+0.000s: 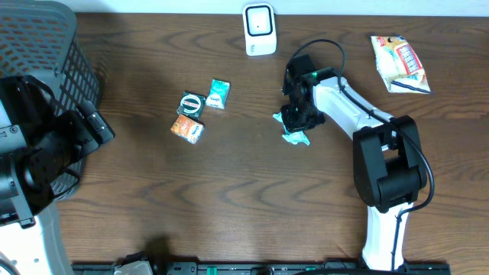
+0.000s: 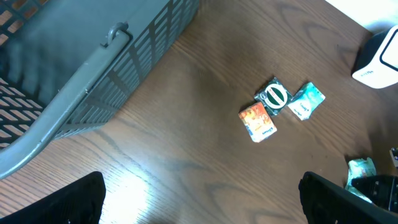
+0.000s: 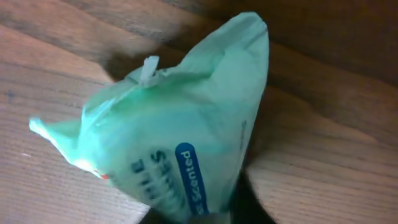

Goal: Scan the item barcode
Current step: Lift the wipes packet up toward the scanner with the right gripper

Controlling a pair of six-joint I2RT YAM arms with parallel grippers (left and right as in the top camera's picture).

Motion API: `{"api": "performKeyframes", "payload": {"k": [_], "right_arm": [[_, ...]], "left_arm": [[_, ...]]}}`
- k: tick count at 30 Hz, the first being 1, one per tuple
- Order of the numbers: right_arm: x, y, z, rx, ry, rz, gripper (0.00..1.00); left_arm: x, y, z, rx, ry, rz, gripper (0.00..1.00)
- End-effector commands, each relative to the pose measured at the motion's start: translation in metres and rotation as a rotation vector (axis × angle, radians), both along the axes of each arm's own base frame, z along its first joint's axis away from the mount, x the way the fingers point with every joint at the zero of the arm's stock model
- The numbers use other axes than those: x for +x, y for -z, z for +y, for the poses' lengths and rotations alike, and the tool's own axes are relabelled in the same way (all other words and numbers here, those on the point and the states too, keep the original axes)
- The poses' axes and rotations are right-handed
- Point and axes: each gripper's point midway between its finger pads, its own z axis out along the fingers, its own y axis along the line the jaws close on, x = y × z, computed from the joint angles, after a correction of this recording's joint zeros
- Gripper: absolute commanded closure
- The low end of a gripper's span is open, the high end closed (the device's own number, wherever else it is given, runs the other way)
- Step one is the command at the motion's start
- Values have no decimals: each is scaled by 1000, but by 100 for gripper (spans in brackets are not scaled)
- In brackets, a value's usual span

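Mint-green packet (image 3: 180, 124) fills the right wrist cam. Blue label reading "Scented" is legible there only; overhead shows just a green scrap poking out under the right end effector (image 1: 296, 121). Packet's lower end runs into the dark gap at frame bottom, end effector clamped on it. Location: mid-worktop (image 1: 252, 198), nearer than the white barcode scanner (image 1: 260, 29) and well apart from it.

Overhead, left to right:
- grey mesh basket (image 1: 46, 46), far-left corner
- small-packet cluster: orange packet (image 1: 187, 128), dark packet with round green logo (image 1: 191, 103), teal packet (image 1: 218, 94)
- scanner at far edge
- white snack bag (image 1: 400, 63) far right, overhead only

Left wrist cam adds the basket handle and catches only a corner of the scanner.

Left end effector (image 2: 202, 180): fingers at the bottom corners, wide apart, over bare wood. Left arm sits at the left edge beside the basket. Right arm reaches from the near-right base toward centre, wrist pointed down.
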Motion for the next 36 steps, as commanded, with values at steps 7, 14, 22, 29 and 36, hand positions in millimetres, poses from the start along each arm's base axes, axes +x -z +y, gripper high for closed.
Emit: {"api": "performKeyframes", "payload": {"k": [7,14,22,29,36], "right_arm": [[29,-39,19,43,-3,-115,99],[66,-76,33,92,-34,-258,99],[113,-110,50,147,-83,-483,99],[148,-141,60,193,-73,-662,99],[181,-190,61,218,-45,-838,99]], "left_arm": [[-1,3,3,3,-12,13,2],[-1,3,3,3,-12,13,2],[-1,3,3,3,-12,13,2],[-1,3,3,3,-12,13,2],[-1,3,3,3,-12,13,2]]}}
